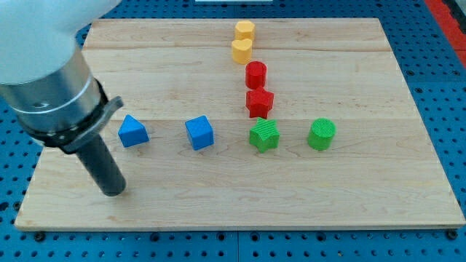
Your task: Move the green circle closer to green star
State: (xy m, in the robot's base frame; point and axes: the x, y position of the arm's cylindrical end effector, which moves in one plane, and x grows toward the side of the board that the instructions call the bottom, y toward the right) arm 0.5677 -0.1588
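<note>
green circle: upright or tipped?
Upright: green circle stands on its flat end, round top face up, apart from green star.

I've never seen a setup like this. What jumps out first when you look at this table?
The big silver-and-black arm fills the view's left, its dark rod ending in my tip on the pale wooden board, left of every block. Next, a column of blocks runs down the middle: two yellow, two red, then the green star block, with the green circle block to its right.

It looked like a robotics lab bench. A pale wooden board [240,204] lay on a blue perforated metal base [437,51] that showed around the board's edges. On the board sat small coloured plastic test blocks.
</note>
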